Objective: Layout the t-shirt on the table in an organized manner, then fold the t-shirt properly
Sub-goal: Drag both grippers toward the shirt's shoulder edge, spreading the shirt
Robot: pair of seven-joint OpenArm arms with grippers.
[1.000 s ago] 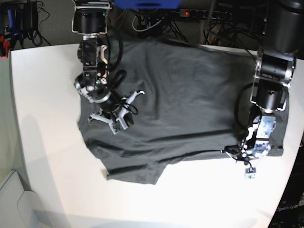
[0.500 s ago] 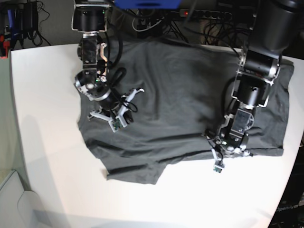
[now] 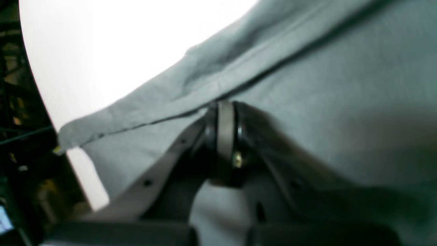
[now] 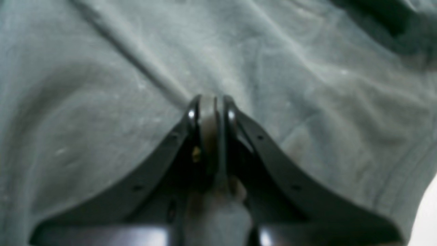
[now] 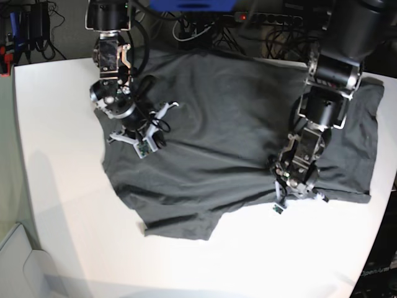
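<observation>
Grippers first. Left gripper (image 3: 223, 106), seen from its wrist camera: both jaws pressed together, tips right at a dark seam of the t-shirt (image 3: 341, 85). Fabric bunches against the right jaw. Whether cloth is actually pinched between the tips, cannot tell; view is blurred. In the base view this gripper (image 5: 296, 189) sits low on the cloth near the shirt's front edge, arm rising from it toward the far right corner.

Right gripper (image 4: 210, 102): jaws closed to a thin slit, tips down on wrinkled grey fabric at the end of a long crease. Grip on the cloth not certain; nothing visible between the tips. Base view puts it (image 5: 141, 133) on the shirt's other side, near the edge, arm running up to the far left.

T-shirt (image 5: 236, 130): dark charcoal, spread mostly flat across the far half of the table (image 5: 56, 186). One side reaches almost to the table's right-hand edge in the base view. A loose flap sticks out toward the near side, wrinkled. Long crease crosses the middle between the two grippers.

Table: white, bare along the near side and to the left in the base view. Cables and a power strip (image 5: 267, 17) behind the far edge.
</observation>
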